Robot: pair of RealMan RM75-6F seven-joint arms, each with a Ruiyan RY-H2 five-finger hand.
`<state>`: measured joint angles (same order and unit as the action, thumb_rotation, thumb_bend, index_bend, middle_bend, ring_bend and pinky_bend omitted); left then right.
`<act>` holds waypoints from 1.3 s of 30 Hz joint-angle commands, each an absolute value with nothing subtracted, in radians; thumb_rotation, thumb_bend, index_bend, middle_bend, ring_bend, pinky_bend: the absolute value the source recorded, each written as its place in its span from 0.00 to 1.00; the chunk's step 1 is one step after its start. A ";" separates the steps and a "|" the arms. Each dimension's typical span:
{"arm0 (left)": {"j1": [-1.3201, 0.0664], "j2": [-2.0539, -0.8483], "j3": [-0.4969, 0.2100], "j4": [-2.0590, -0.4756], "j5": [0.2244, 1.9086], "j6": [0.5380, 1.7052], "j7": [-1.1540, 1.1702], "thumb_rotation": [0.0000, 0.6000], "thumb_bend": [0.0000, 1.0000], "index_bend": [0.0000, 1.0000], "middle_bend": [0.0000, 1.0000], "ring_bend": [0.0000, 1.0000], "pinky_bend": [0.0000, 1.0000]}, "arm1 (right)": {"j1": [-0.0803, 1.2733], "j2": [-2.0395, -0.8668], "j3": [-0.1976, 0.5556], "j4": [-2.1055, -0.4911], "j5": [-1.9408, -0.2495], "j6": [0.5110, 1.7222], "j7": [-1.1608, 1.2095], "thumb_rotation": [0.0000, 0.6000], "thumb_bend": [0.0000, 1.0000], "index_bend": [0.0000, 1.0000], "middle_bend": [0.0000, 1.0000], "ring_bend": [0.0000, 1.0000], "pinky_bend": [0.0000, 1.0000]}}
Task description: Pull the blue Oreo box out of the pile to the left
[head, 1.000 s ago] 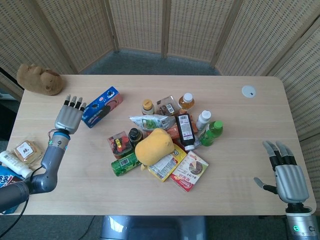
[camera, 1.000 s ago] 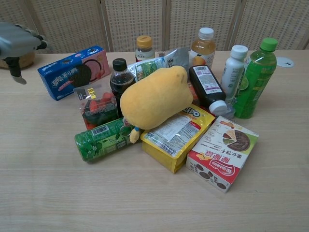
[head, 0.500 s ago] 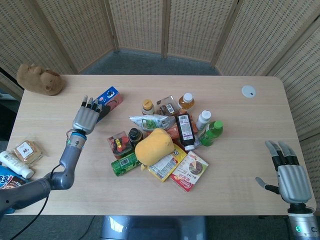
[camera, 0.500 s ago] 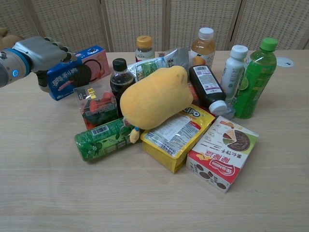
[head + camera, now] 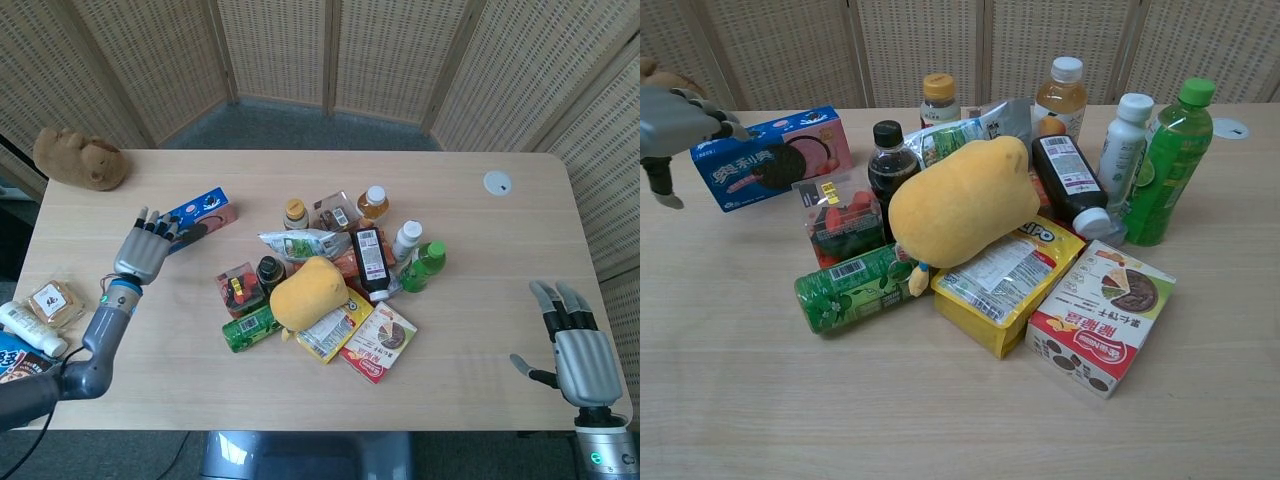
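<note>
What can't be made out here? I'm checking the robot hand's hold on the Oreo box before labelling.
- Left robot hand on the Oreo box: head view shows only the hand's back, so its contact is hidden; chest view cuts the hand off at the left edge.
- Right robot hand: absent from chest view.
- Items under the yellow plush: partly covered in both views.
</note>
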<state>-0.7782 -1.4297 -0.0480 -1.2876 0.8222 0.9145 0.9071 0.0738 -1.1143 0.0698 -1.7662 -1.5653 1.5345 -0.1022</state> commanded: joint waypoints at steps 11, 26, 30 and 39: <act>-0.772 -1.373 -0.077 -1.338 0.855 0.983 0.838 1.00 0.00 0.11 0.00 0.00 0.00 | 0.076 -1.116 0.068 -1.766 -1.566 1.528 -0.102 1.00 0.00 0.00 0.00 0.00 0.00; -0.828 -1.633 -0.090 -1.005 0.801 0.888 0.864 1.00 0.00 0.11 0.00 0.00 0.00 | 0.073 -1.113 0.072 -1.760 -1.556 1.531 -0.100 1.00 0.00 0.00 0.00 0.00 0.00; -0.813 -1.625 -0.076 -1.023 0.828 0.898 0.855 1.00 0.00 0.11 0.00 0.00 0.00 | 0.073 -1.113 0.072 -1.762 -1.557 1.533 -0.099 1.00 0.00 0.00 0.00 0.00 0.00; -0.737 -1.431 -0.008 -1.287 0.825 0.974 0.924 1.00 0.00 0.10 0.00 0.00 0.00 | 0.077 -1.115 0.066 -1.762 -1.559 1.521 -0.097 1.00 0.00 0.00 0.00 0.00 0.00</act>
<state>-0.7687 -1.4975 -0.0384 -1.2105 0.8378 0.9464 0.8883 0.0762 -1.1149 0.0667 -1.7621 -1.5584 1.5216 -0.0968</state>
